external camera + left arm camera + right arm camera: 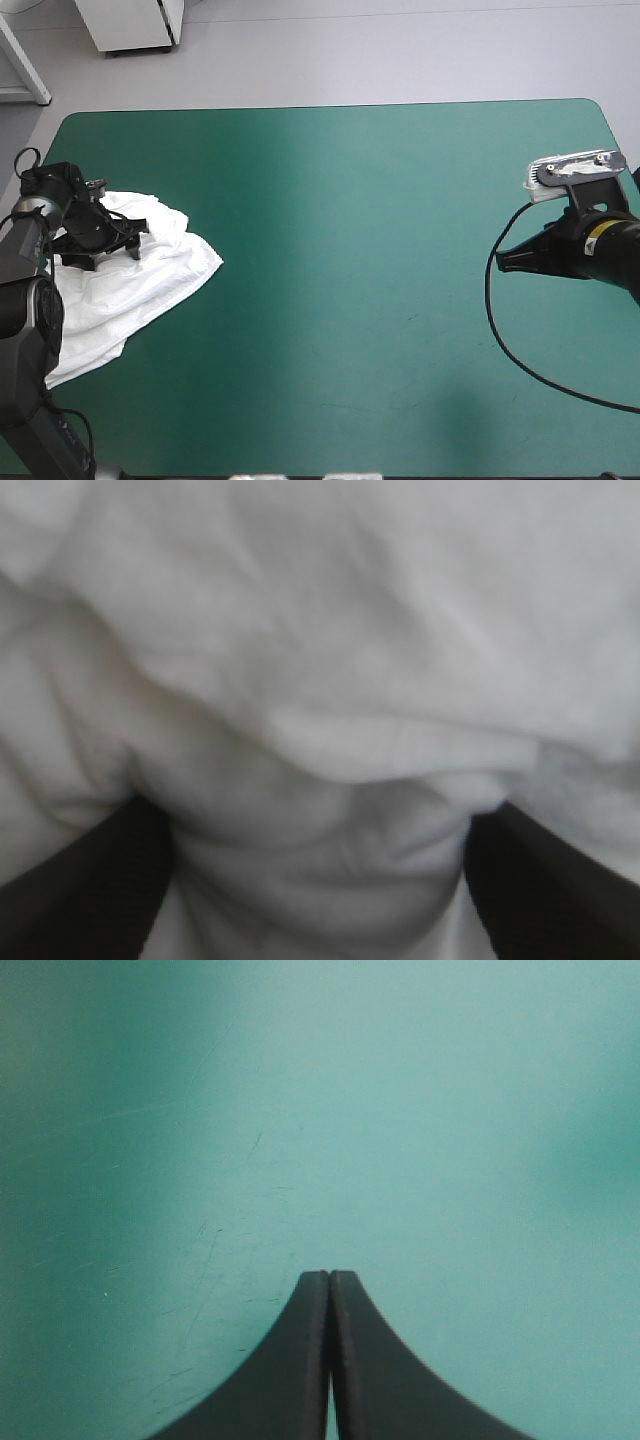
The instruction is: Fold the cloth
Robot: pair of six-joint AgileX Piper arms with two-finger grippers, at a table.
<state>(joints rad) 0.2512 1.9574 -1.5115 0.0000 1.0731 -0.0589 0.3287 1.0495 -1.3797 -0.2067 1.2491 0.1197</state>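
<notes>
High view: item one, T-shirt (150,275), white, soft woven cloth, lying as a crumpled heap on the teal-green cover (350,250) at the table's left side, about midway between near and far edges. Its far part is bunched in rounded ridges; its near part trails flatter toward the left edge, with one lobe reaching right into the open cover. Left wrist view: T-shirt (320,680) fills the field as pale rumpled folds with soft shadows, no edge discernible. Item two, left gripper (108,250), at the end of the arm along the left edge, angled down and resting on the far part of the heap; in its own view the left gripper (320,805) has its black fingers (100,880) spread wide, a bulge of cloth between them. Item three, right gripper (500,258), high over bare cover at the table's right side, pointing left, well apart from the T-shirt. Right wrist view: right gripper (330,1280) pressed together in one pointed arch above smooth, faintly scratched cover (400,1110).
</notes>
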